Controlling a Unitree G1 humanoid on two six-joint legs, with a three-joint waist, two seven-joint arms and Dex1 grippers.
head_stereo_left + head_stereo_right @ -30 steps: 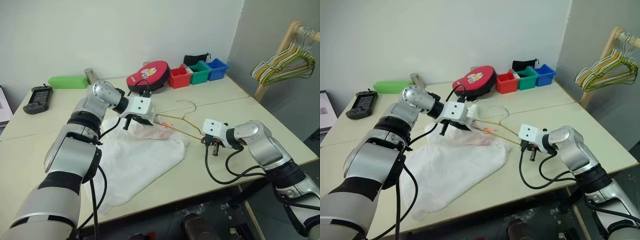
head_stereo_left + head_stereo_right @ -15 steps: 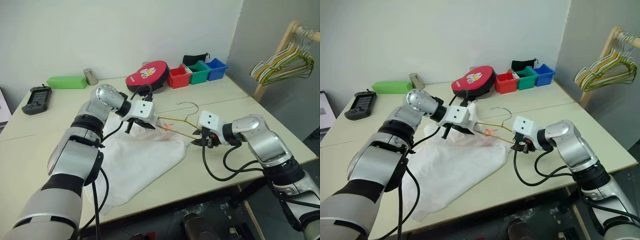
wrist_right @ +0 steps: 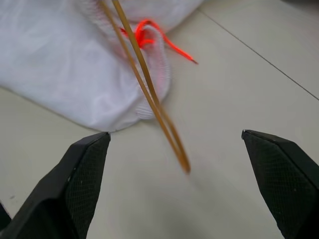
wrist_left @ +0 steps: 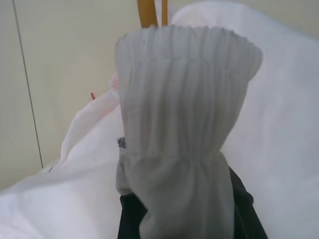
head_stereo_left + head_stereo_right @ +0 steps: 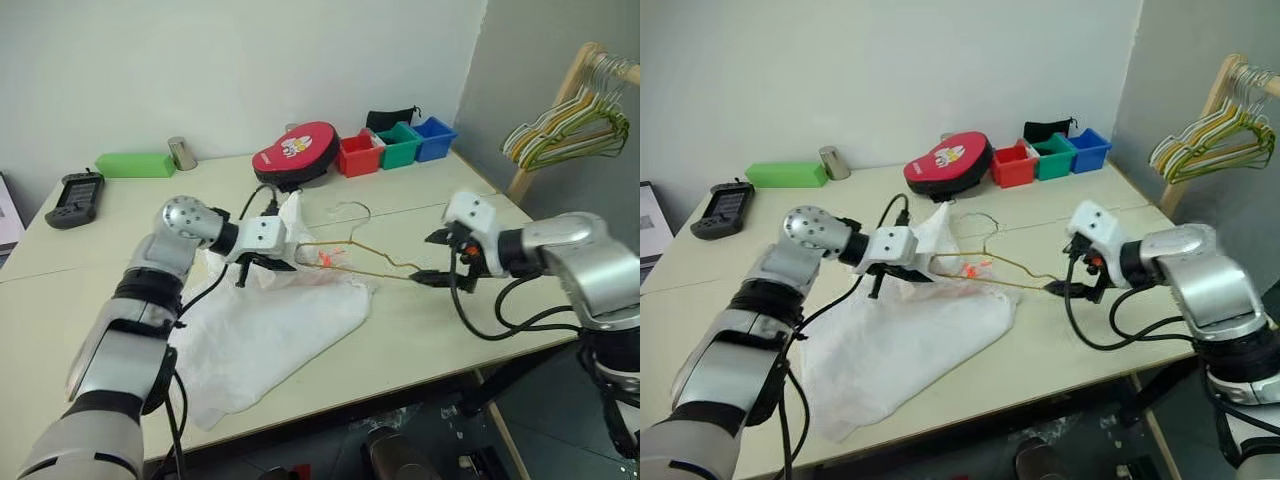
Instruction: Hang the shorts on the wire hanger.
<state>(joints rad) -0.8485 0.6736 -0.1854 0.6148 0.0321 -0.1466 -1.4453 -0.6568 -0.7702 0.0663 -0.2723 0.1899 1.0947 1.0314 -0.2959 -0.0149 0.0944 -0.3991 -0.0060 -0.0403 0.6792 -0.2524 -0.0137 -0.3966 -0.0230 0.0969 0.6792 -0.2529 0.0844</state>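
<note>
Shorts (image 5: pixel 270 320), large, white, thin-fabric, are spread on the pale tabletop (image 5: pixel 440 330), with the gathered waistband lifted and pinched between the pressed-together fingers of the left gripper (image 5: pixel 262 262). Thin yellowish-tan wire hanger (image 5: pixel 360 262) is seen partly threaded into that raised waistband, its long axis running across toward the right gripper (image 5: pixel 440 258). Right gripper's 2 fingers are spread wide, with the hanger's free corner seen between them but touched by neither. Right arm is judged nearer that corner, but a grip on the waistband is likely needed next.
</note>
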